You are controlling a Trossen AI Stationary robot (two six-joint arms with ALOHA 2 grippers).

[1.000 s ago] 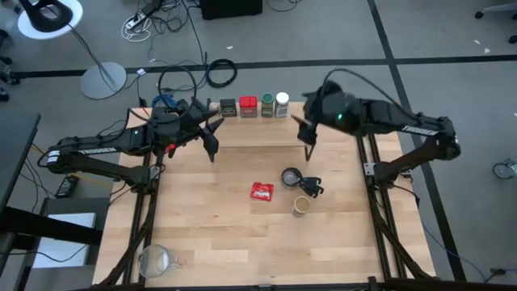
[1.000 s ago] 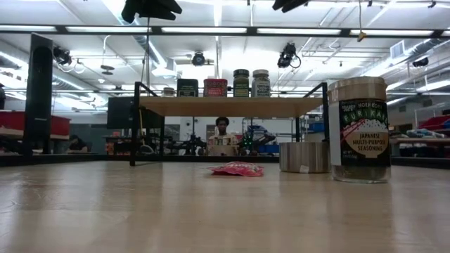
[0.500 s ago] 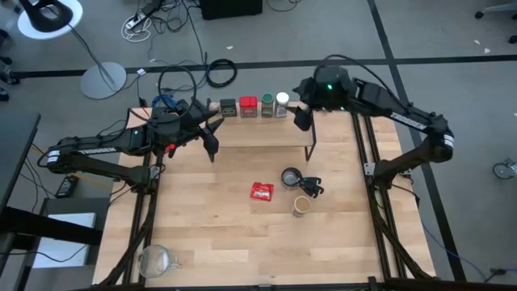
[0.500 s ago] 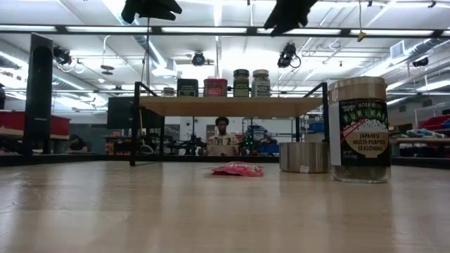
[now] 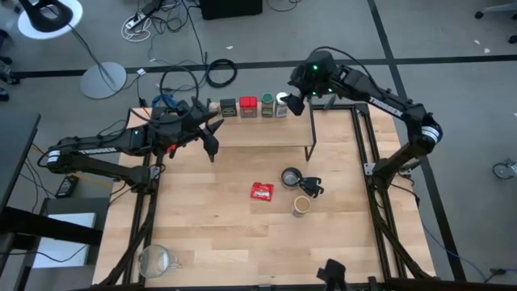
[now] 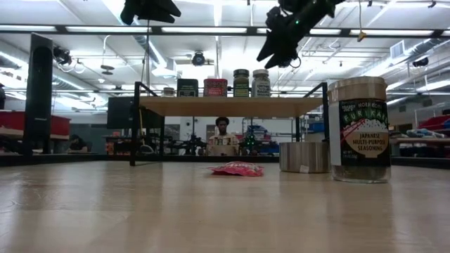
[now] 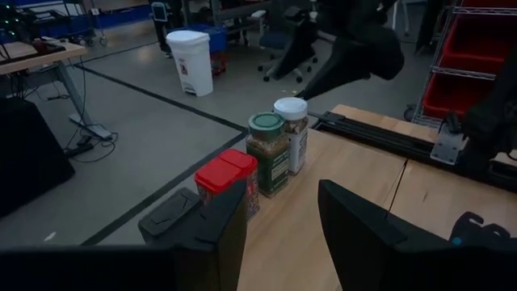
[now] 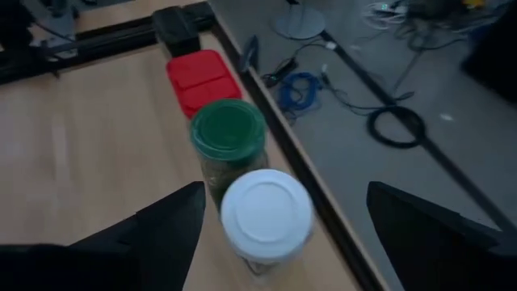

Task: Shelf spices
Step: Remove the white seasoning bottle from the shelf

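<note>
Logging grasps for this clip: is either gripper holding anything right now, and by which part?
Nothing is held. The right gripper hangs open above the white-capped jar on the shelf; the left gripper is empty, its fingers apart.

A robotics lab: exposed ceiling ducts (image 6: 151,53), loose floor cables (image 5: 214,74) and a wheeled office chair (image 7: 279,36) surround the workbench (image 5: 242,234).

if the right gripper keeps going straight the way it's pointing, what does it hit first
Most likely the white-capped jar. The right gripper is open, its fingers straddling that cap, with the green jar just beyond it on the shelf. How far above the cap it is, I can't tell.
</note>
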